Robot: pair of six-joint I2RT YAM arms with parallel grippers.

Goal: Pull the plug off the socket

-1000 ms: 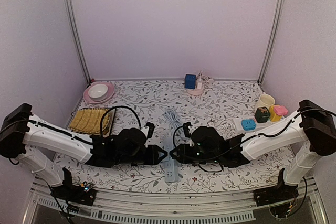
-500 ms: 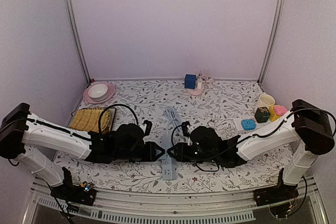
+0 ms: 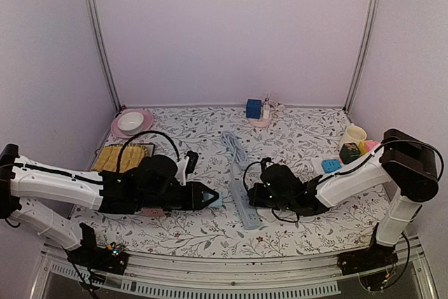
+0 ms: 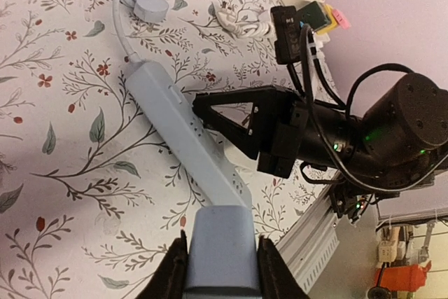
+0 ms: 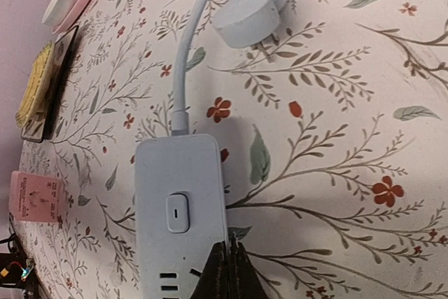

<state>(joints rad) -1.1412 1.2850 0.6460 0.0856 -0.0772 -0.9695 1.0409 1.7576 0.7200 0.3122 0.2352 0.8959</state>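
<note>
Left jaws: the left gripper is closed firmly on the plug, one finger flat on each side of its body.
Right jaws: the right gripper has its tips pressed together with nothing between them. They bear on a long edge of the power strip, just short of its switch.
Table: a floral cloth lies under both sets of jaws and gives the strip little to stop it sliding.
Power strip: it lies flat on a diagonal between the two grippers. One end runs straight ahead of the left jaws, and the right tips meet it part-way along.
Lead: it leaves the strip's far end, beyond both jaws, and lies slack in loose loops.
Plug position: it sits inside the left jaws, clear of the strip's near end. The pins are clear of the socket.
Step in hand (judgement): the plug is out, and the left arm is carrying it away to set down.
Method (judgement): lower the plug to the table clear of the strip, then open the left jaws.
Risk (judgement): closed tips on an edge could nudge the strip round. The plug should be eased down, not let fall.
</note>
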